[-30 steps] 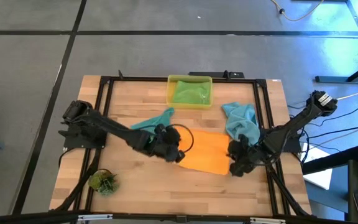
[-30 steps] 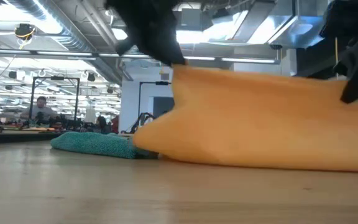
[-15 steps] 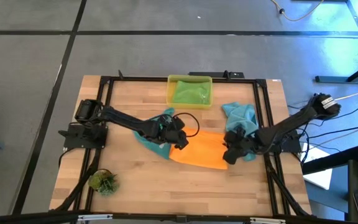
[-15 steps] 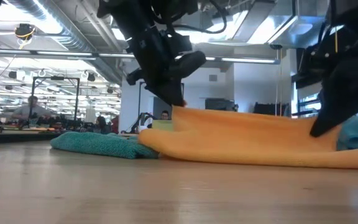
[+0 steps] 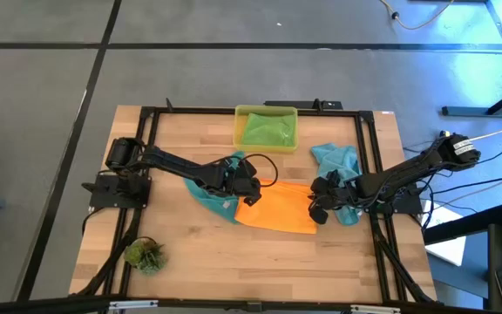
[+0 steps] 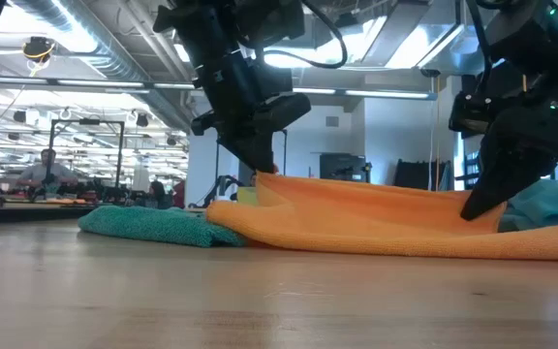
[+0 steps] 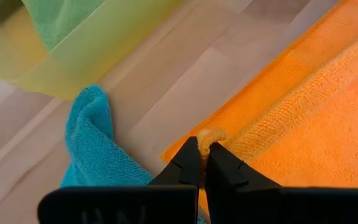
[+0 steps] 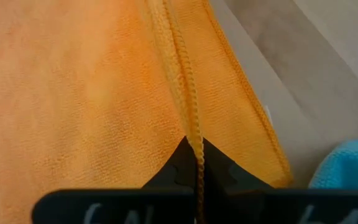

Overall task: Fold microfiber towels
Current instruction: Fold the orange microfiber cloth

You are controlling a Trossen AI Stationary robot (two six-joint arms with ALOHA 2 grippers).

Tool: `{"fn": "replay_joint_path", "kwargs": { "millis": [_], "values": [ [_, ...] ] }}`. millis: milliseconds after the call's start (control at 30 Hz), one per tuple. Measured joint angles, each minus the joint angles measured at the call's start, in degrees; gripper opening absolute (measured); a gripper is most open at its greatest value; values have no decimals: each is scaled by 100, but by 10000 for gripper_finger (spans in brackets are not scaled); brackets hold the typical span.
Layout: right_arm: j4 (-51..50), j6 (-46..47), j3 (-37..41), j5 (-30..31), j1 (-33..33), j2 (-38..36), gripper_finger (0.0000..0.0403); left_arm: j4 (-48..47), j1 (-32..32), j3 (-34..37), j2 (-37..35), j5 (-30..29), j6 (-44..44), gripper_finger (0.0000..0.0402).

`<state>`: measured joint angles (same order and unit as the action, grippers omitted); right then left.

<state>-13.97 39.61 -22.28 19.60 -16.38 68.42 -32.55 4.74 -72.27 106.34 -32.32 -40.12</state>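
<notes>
We are pinching the soft, limp orange towel (image 5: 279,212) mid-frame; left end effector (image 5: 253,197) and right end effector (image 5: 315,209) clamping its top corners.

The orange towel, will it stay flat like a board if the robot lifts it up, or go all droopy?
Probably droopy: the orange towel sags between the left gripper and the right gripper, which pinch its edge. It likely bends easily, since it lies doubled over itself. Its fuzzy weave suggests it won't slip out.
</notes>
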Motion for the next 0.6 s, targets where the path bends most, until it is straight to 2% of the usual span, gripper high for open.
{"fn": "replay_joint_path", "kwargs": {
  "millis": [200, 333, 600],
  "values": [
    [-316, -70, 50, -142, 5, 15, 8, -352, -49, 43, 35, -47, 43, 38],
    [-490, 38, 31, 8, 6, 11, 24, -556, -83, 28, 33, -30, 29, 69],
    [-376, -66, 24, 157, 7, 11, 83, -570, -73, 23, -8, -141, 166, 98]
  ]
}}
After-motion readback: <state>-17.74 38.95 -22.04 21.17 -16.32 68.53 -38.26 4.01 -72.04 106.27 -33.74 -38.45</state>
